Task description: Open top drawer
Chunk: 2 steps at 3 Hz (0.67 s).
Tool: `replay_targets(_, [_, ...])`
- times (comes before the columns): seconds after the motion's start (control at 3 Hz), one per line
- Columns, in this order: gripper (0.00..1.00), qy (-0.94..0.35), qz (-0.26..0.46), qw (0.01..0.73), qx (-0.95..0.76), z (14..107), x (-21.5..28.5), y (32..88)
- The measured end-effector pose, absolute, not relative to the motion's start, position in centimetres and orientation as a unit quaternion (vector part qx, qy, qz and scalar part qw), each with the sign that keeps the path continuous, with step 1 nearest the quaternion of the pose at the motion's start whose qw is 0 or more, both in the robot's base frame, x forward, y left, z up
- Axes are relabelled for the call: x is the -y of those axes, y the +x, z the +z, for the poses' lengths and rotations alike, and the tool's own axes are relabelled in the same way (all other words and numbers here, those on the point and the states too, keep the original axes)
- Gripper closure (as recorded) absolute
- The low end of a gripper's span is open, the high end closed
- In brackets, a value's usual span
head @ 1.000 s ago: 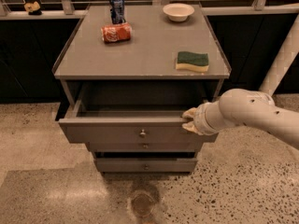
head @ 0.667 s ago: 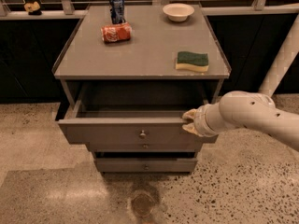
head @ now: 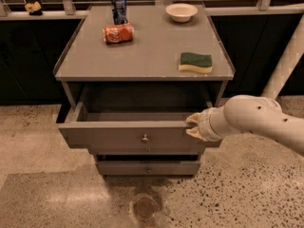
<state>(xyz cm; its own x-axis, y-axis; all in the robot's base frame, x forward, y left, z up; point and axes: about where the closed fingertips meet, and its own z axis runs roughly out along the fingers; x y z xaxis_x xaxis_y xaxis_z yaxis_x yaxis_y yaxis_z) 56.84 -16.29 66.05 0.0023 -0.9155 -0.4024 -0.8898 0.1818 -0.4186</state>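
Grey, wide and flat-fronted, the top drawer stands pulled well out of the grey cabinet; it looks rigid and likely free-sliding; its small round metal knob is the natural hold; the white arm's gripper touches the front's right upper edge, though whether it is clamped there cannot be told; a green-and-yellow sponge lies on top; a speckled stone floor surrounds the cabinet.
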Motion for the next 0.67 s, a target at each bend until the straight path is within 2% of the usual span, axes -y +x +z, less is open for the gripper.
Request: replay_targets(0.67, [1.00, -0.640, -0.018, 0.300, -0.707, 65.73, 16.48, 55.93])
